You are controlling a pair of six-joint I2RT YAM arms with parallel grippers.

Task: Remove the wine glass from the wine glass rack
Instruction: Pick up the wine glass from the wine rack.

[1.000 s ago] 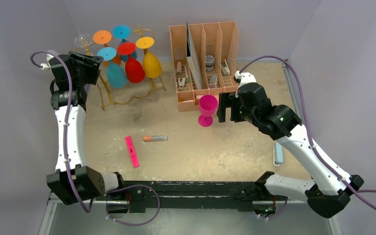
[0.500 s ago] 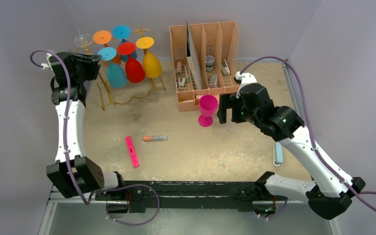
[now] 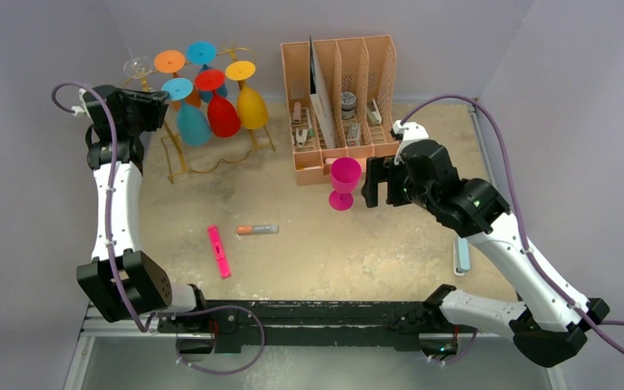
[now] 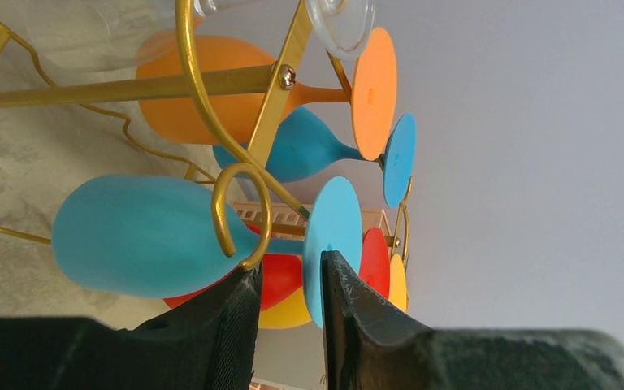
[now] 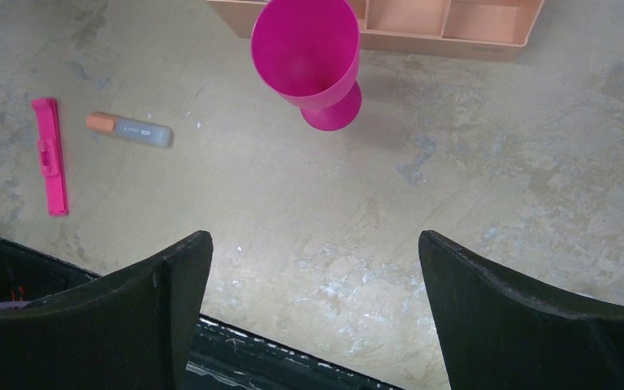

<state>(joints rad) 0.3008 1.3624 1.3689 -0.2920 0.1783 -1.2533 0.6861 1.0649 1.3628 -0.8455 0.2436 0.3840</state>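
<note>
The gold wire wine glass rack (image 3: 211,165) stands at the back left, with several coloured glasses hanging upside down from it. My left gripper (image 3: 159,99) is at the rack's left end. In the left wrist view its jaws (image 4: 288,264) stand a narrow gap apart, one either side of the foot disc of a light blue wine glass (image 4: 130,236), at its edge. The left finger touches a gold loop of the rack (image 4: 240,215). A pink wine glass (image 3: 345,175) stands upright on the table. My right gripper (image 5: 313,237) hovers wide open beside it, holding nothing.
A peach desk organiser (image 3: 341,89) sits at the back centre, just behind the pink glass (image 5: 309,49). A pink highlighter (image 3: 219,252) and an orange-capped marker (image 3: 257,230) lie mid-table. A pale blue object (image 3: 460,256) lies at the right. Walls close in on both sides.
The left jaws have narrowed around the light blue glass's foot disc, and the left wrist has edged a little toward the rack. The right arm has barely shifted.
</note>
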